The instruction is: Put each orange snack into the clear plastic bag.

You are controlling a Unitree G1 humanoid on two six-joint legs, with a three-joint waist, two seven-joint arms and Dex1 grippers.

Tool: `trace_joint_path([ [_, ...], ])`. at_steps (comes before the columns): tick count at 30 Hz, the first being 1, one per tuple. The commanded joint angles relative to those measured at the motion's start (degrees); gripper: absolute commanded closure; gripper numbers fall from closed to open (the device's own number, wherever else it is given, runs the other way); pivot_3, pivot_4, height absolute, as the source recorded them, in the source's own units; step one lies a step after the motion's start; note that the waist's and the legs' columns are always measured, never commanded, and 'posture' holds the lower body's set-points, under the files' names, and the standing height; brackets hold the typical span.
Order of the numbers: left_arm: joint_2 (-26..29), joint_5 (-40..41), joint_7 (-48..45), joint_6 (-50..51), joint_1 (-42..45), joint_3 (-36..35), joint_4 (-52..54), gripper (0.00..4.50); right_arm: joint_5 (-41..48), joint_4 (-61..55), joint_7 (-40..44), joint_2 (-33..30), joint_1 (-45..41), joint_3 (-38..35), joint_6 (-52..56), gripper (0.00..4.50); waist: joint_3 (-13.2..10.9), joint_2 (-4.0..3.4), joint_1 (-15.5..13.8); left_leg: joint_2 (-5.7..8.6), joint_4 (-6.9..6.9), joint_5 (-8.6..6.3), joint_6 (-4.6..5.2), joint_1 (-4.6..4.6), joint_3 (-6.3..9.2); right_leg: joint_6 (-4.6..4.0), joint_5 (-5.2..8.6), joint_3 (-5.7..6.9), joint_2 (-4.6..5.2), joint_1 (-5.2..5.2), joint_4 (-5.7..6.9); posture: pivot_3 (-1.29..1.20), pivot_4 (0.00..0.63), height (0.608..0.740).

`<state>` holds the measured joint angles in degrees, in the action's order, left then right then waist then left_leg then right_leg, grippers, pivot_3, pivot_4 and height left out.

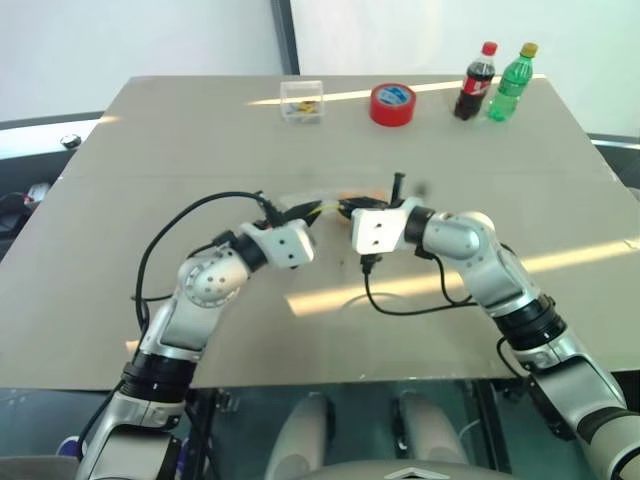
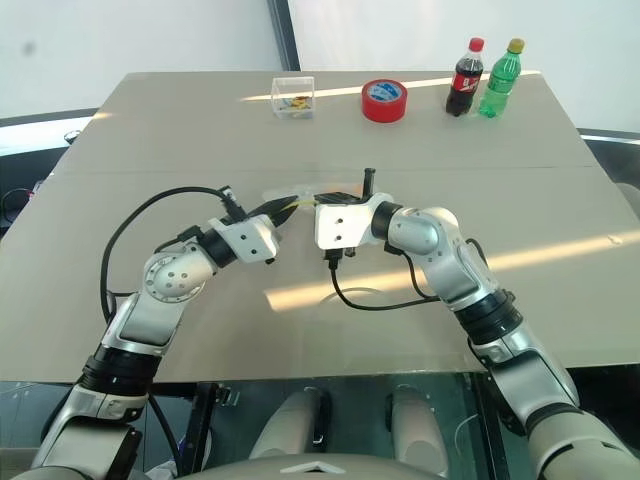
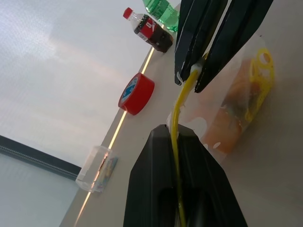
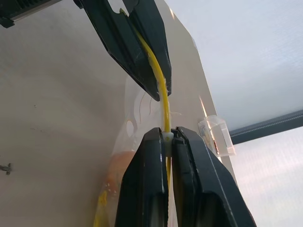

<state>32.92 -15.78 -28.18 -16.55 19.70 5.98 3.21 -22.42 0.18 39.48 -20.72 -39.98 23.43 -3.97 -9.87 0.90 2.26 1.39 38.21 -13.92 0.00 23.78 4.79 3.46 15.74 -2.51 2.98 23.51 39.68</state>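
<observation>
Mid-desk, nearest to us, both arms meet over the tan desk (image 1: 120,300). We see the left gripper (image 3: 176,137) with its jaws closed on the yellow strip (image 3: 177,113) of the clear plastic bag (image 3: 236,94). The right gripper (image 4: 168,137) has its jaws clamped on the same yellow strip, a bit further along it, so the two grippers sit close together with the strip running between them. From each wrist view we see the other gripper's black fingers pinching the strip too.

The bag hangs from the strip, held up between the two grippers at about the middle of the desk; we cannot tell if its lower edge touches the surface. Through the clear plastic we see orange snacks (image 3: 227,127) inside, towards the lower part of the bag, next to some yellow printing. We cannot tell whether that orange is one piece or two.

Further back, near the far edge, we see a small clear box (image 1: 301,101) with yellow contents, then a red tape roll (image 1: 392,104) beside it. At the far right stand a cola bottle (image 1: 476,82) and a green bottle (image 1: 511,83), upright, just beside each other.
</observation>
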Motion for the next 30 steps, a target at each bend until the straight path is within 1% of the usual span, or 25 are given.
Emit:
trace_joint_path([
  [1,0.0,-0.3,1.0,0.0,0.4,-0.6,1.5,4.5,0.0,-2.0,-0.4,0.0,-1.4,-0.7,-0.5,4.26,0.0,0.0,0.0,0.0,0.0,0.0,0.0,0.0,0.0,0.0,0.0,0.0,0.0,0.0,0.0,0.0,0.15,0.74],
  [7,-0.2,-0.1,1.4,0.3,0.4,-0.9,1.5,4.5,-0.5,-1.3,-0.8,-0.7,-0.6,-1.2,0.1,4.26,0.0,0.0,0.0,0.0,0.0,0.0,0.0,0.0,0.0,0.0,0.0,0.0,0.0,0.0,0.0,0.0,0.15,0.74],
  [16,-0.6,0.2,2.8,0.3,1.1,-2.3,1.5,4.5,-1.1,3.1,-2.2,-4.6,1.7,-3.3,1.3,4.26,0.0,0.0,-0.1,0.0,0.0,0.0,0.0,0.0,0.0,0.0,0.0,0.0,0.0,0.0,-0.01,0.0,0.15,0.74],
  [30,-0.4,0.9,3.0,0.3,0.9,-3.0,1.6,4.5,-1.2,9.6,-6.1,-10.1,3.2,-4.6,1.6,4.26,0.0,0.0,0.0,0.0,0.0,0.0,0.0,0.0,-0.02,0.0,0.0,-0.01,0.01,0.0,-0.01,0.0,0.15,0.74],
])
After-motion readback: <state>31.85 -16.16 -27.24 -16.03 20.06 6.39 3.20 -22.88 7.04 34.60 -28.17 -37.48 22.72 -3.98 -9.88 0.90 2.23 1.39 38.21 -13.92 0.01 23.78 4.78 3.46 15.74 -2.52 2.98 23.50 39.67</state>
